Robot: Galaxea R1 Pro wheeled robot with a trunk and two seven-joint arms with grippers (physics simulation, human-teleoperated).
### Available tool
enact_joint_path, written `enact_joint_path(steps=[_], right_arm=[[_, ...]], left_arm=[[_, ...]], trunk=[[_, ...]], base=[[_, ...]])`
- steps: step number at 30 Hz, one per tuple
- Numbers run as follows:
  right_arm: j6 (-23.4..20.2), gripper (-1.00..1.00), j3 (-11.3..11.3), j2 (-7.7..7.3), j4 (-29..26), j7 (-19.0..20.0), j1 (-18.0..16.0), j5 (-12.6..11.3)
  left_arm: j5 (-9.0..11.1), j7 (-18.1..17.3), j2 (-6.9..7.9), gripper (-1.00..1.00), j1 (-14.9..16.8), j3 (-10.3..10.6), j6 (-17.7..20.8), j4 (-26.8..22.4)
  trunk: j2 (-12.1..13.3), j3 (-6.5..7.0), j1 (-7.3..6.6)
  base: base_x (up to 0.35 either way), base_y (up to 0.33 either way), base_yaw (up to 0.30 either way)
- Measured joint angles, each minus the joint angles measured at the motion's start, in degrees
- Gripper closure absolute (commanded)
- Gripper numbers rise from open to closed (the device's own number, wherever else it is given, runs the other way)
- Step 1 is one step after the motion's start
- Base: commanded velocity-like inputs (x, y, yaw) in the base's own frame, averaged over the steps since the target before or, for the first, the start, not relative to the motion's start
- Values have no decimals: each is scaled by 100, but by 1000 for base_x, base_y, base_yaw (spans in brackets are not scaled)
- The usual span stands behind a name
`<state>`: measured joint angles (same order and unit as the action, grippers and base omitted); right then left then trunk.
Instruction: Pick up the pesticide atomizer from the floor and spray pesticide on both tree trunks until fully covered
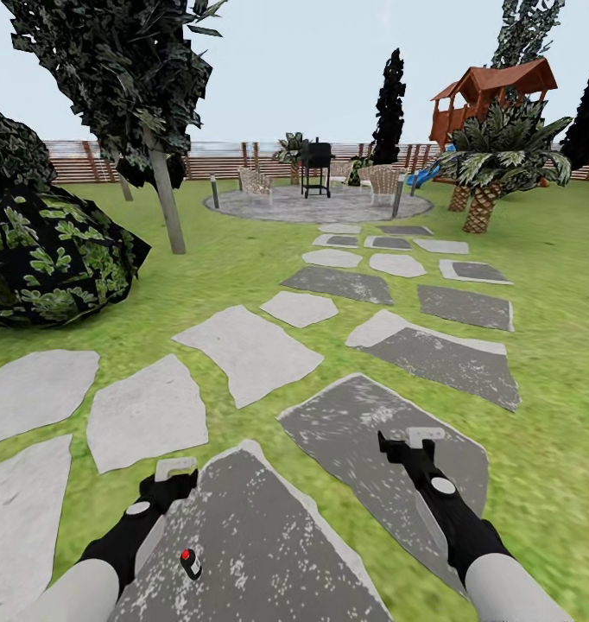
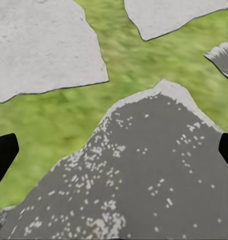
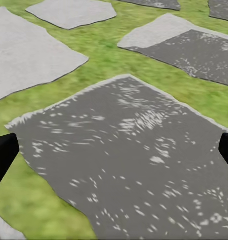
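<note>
A: Head view: what surfaces lie ahead?
B: Irregular grey stone slabs [image 1: 251, 350], speckled and flat, cross the blurry green lawn [image 1: 554, 345] toward a slatted brown fence [image 1: 217, 160].
A: Grippers?
B: Left gripper [image 1: 175, 469] and right gripper [image 1: 424, 436] hover low in the frame, fingers spread, empty. Atomizer location: on the dark slab near the left arm.

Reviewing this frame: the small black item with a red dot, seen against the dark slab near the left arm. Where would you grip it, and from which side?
Probably across its narrow black body, below the red dot, coming straight down from above. The black item looks short, elongated and low against the dark slab, so only its long sides offer the fingers purchase. The open left gripper is nearer. Finer shape is too small to tell.
</note>
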<state>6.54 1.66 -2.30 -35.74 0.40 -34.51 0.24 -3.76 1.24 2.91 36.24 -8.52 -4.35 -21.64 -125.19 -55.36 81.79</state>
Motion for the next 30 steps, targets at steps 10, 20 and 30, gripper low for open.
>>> enact_joint_path(steps=[10,20,30], right_arm=[[-4,-100,10,-7,-20,-5,-3,3],[-4,-100,18,-7,9,-11,-3,5],[-4,-100,19,-7,22,-12,-3,8]], left_arm=[[-2,37,17,-100,3,-1,-107,81],[5,51,8,-100,5,-1,-145,90],[7,52,8,-100,-2,-1,-152,90]], trunk=[[-199,-100,109],[-600,-364,329],[-1001,-634,549]], base=[[0,0,0],[0,0,0],[0,0,0]])
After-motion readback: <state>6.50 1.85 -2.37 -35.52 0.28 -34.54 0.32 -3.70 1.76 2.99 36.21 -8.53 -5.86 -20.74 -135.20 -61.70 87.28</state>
